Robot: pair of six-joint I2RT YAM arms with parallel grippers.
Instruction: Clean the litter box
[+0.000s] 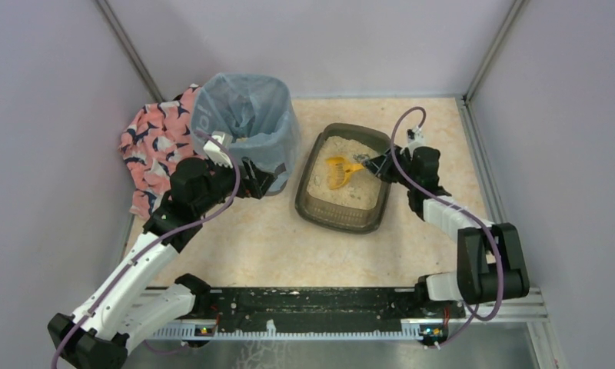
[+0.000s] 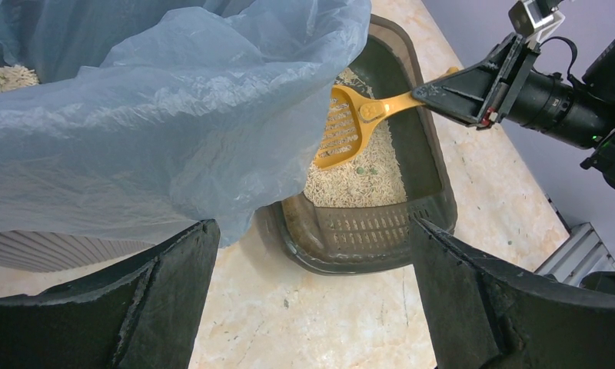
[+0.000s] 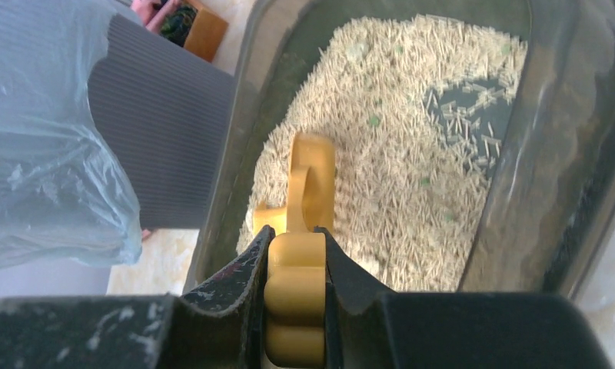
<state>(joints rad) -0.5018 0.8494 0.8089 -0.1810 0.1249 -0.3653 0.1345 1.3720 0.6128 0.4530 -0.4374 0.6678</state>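
The litter box (image 1: 337, 217), a shallow grey plastic tray part-filled with pale pellets, sits mid-tabletop (image 1: 243, 254), with the bag-lined bin (image 1: 283, 150) at its 10 o'clock. The right tool (image 1: 372, 164) is clamped on the handle end of a yellow slotted scoop (image 1: 337, 173) over the litter. The left tool (image 1: 266, 182) gapes wide and empty beside the bin. The tray looks stiff but litter-heavy, with loose fill apt to shift; its rim seems the likeliest hold.
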